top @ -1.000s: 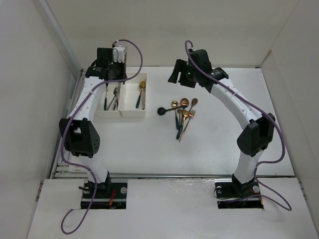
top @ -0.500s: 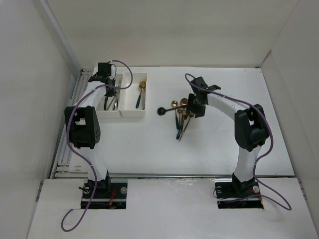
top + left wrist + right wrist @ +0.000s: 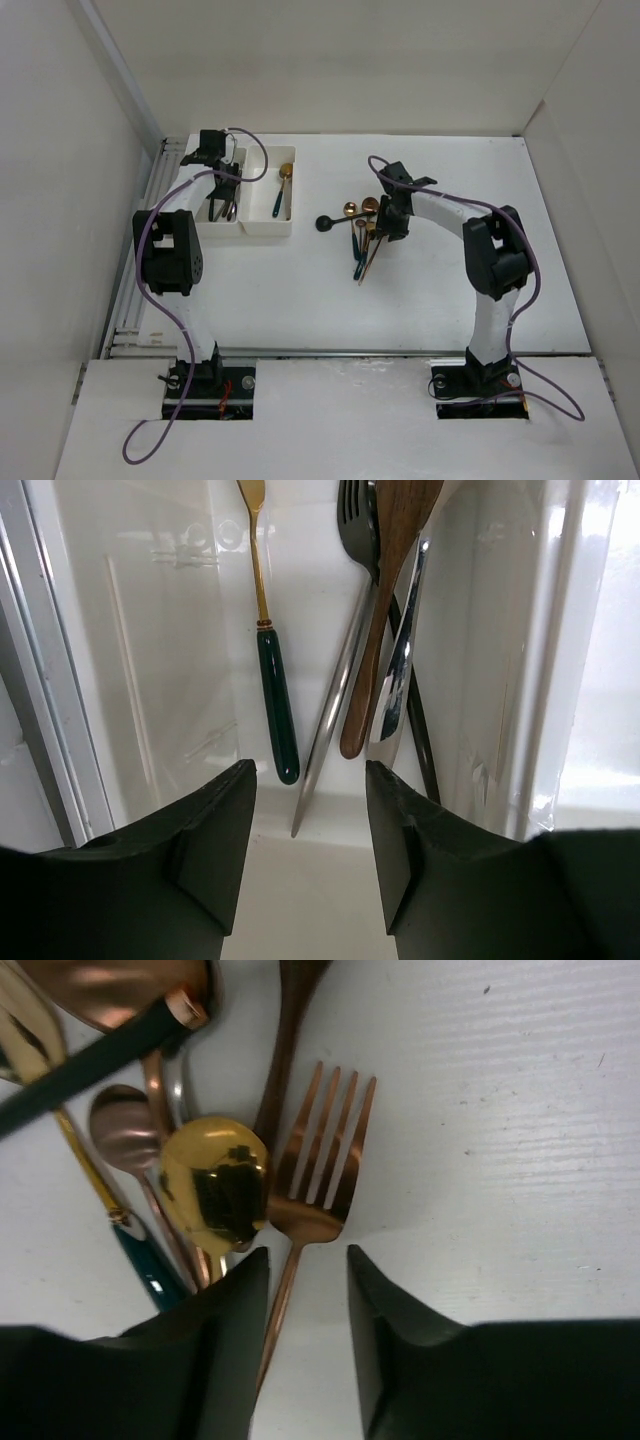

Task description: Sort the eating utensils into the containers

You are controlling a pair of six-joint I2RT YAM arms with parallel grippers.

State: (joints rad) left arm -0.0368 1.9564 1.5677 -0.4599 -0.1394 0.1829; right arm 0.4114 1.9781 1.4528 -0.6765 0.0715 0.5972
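Right gripper [image 3: 300, 1340] half open astride the handle of the copper fork [image 3: 318, 1160], gripping nothing; the gold spoon [image 3: 215, 1185] touching at ten o'clock may drag along; left gripper [image 3: 308, 850] parted, empty, over the tray [image 3: 140, 680].

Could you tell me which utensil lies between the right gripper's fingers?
The copper fork: its handle runs between the fingers of the right gripper; the gold spoon lies beside.

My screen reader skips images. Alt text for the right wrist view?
The right gripper, jaws apart, straddles the handle of a copper fork lying on the white table, beside a gold spoon.
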